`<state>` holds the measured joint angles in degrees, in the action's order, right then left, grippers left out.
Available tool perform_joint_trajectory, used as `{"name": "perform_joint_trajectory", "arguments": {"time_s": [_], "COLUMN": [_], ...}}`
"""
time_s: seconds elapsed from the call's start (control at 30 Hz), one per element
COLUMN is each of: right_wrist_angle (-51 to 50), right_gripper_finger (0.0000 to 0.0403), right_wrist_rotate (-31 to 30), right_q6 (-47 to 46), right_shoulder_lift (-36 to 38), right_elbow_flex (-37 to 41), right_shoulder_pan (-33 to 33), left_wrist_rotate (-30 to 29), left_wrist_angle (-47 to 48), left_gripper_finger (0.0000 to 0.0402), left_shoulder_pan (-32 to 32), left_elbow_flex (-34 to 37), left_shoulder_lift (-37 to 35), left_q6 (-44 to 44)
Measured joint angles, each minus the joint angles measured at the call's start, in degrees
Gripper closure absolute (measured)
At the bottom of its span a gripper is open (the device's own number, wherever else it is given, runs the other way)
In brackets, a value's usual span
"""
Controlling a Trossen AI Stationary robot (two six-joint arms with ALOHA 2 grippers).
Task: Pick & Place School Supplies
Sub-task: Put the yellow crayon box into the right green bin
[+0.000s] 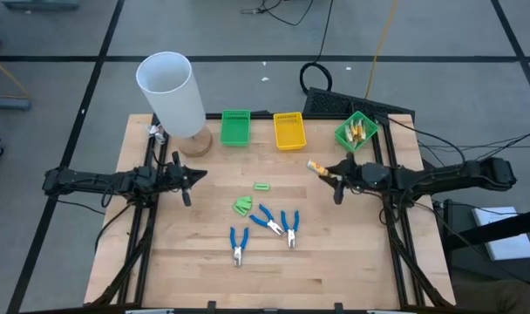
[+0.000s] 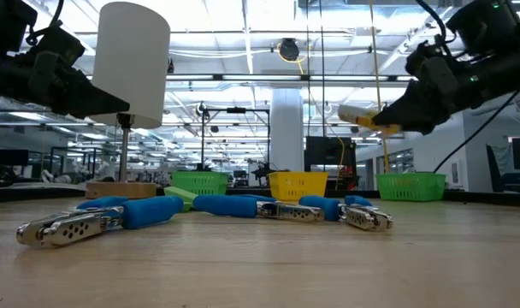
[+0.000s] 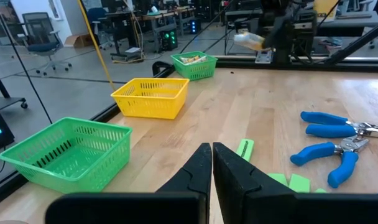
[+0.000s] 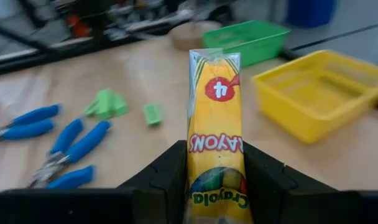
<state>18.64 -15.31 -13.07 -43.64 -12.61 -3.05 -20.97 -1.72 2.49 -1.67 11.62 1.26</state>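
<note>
My right gripper (image 1: 336,178) is over the table's right part, shut on a yellow-orange crayon pack (image 4: 215,118) held above the table. It also shows in the low view (image 2: 363,117). My left gripper (image 1: 187,180) is shut and empty over the table's left part, with its fingers together in the left wrist view (image 3: 211,167). Three blue-handled pliers (image 1: 267,220) and a few light-green pieces (image 1: 242,206) (image 1: 261,186) lie flat on the table's middle. More yellow-orange packs lie in the far right green bin (image 1: 356,131). My right gripper pinches the crayon pack's near end (image 4: 217,180) between its two fingers, one on each side of the pack. The fingers come level from the table's right side and lie along the pack. The pack sticks out forward past the fingertips, lifted clear of the table.
A green bin (image 1: 235,127) and a yellow bin (image 1: 288,131) stand at the far edge. A tall white cylinder (image 1: 171,94) on a round wooden base stands at the far left. There is bare wood along the near edge.
</note>
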Motion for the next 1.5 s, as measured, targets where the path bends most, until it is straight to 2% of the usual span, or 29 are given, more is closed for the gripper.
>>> {"name": "perform_joint_trajectory", "arguments": {"time_s": [0.2, 0.5, 0.73, 0.83, 1.0, 1.2, 1.4, 1.5], "right_wrist_angle": [-0.09, -0.2, 0.34, 0.01, -1.73, -4.74, -4.72, -4.22], "right_gripper_finger": [0.0282, 0.0282, 0.0282, 0.0282, 0.0282, 0.0282, 0.0282, 0.0282], "right_wrist_rotate": [-9.7, -21.77, -39.75, -43.02, -42.42, -37.79, -24.71, -20.42], "right_q6": [-1.11, -1.28, -2.66, -5.75, -8.65, -11.61, -14.15, -15.77], "right_shoulder_lift": [4.75, 5.07, 5.07, 5.07, 5.05, 4.55, 1.56, -1.63], "right_elbow_flex": [1.9, 1.94, 1.94, 1.94, 1.94, 1.94, 1.94, 1.94], "right_shoulder_pan": [0.0, 0.0, -0.3, -2.28, -7.34, -16.32, -29.54, -36.04], "left_wrist_rotate": [0.0, 0.0, 0.0, 0.0, 0.0, 0.0, 0.0, 0.0], "left_wrist_angle": [0.0, 0.0, 0.0, -0.02, -0.02, -0.02, -0.02, -0.02], "left_gripper_finger": [0.038, 0.038, 0.038, 0.038, 0.038, 0.038, 0.038, 0.038], "left_shoulder_pan": [0.0, 0.01, 0.0, -0.01, -0.01, 0.01, -0.01, 0.01], "left_elbow_flex": [-0.01, 0.0, 0.0, -0.02, -0.02, -0.01, -0.02, 0.0], "left_shoulder_lift": [0.0, 0.0, 0.0, 0.0, 0.0, 0.0, 0.0, 0.0], "left_q6": [-0.02, -0.02, -0.01, -0.02, -0.01, -0.02, 0.0, -0.02]}}
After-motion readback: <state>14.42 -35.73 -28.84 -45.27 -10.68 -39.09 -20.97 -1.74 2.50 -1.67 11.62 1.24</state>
